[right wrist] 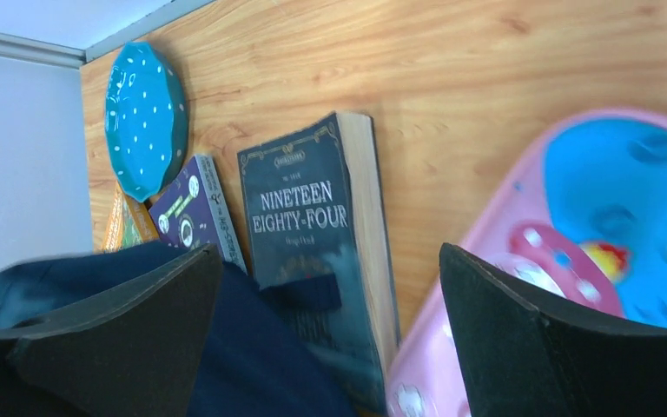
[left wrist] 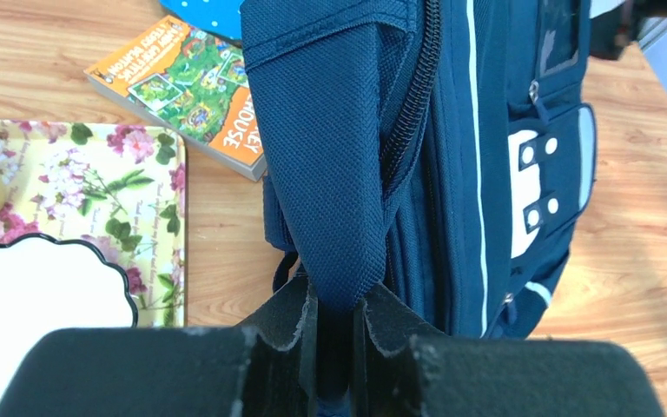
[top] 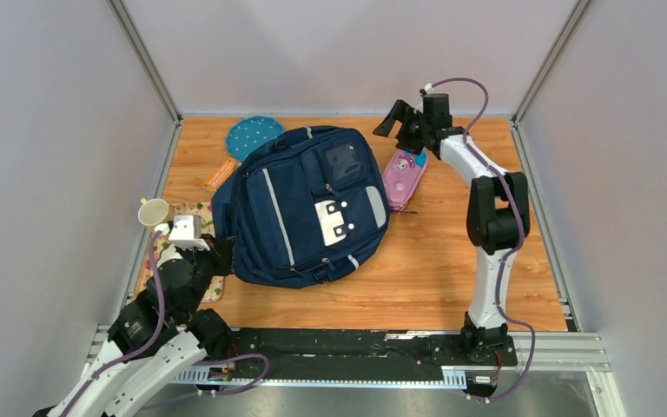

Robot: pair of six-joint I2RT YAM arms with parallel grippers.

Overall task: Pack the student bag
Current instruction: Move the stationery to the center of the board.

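Pinching student bag (top: 300,204), left fingers (left wrist: 293,323), right fingers (right wrist: 113,334) spread, wooden table (top: 452,261), grey walls (top: 347,52)

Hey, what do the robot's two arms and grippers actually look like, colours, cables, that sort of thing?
The left arm and right arm both have white links between bulky black joints, with a purple cable running along each. The left gripper and right gripper have matte black, wedge-shaped fingers, a little frayed at the edges.
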